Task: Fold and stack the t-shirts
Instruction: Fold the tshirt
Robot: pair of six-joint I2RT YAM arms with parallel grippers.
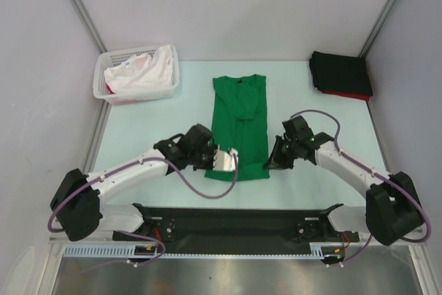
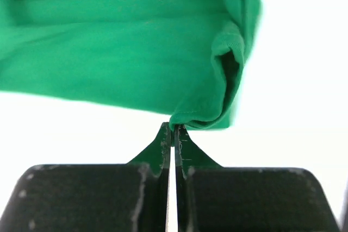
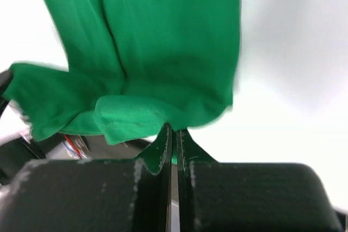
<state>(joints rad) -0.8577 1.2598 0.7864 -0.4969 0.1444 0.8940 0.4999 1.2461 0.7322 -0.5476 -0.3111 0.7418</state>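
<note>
A bright green t-shirt (image 1: 239,122) lies folded into a long strip on the table's middle, collar at the far end. My left gripper (image 1: 219,162) is shut on its near left hem corner (image 2: 198,118). My right gripper (image 1: 271,162) is shut on its near right hem corner (image 3: 163,115). Both corners are lifted slightly off the table. A folded black t-shirt (image 1: 340,72) lies on a red t-shirt (image 1: 349,95) at the far right. A white t-shirt (image 1: 141,72) sits crumpled in the basket.
A white mesh basket (image 1: 104,88) stands at the far left. Grey walls close in the table on the left, right and back. The arm bases and a black rail (image 1: 235,222) run along the near edge.
</note>
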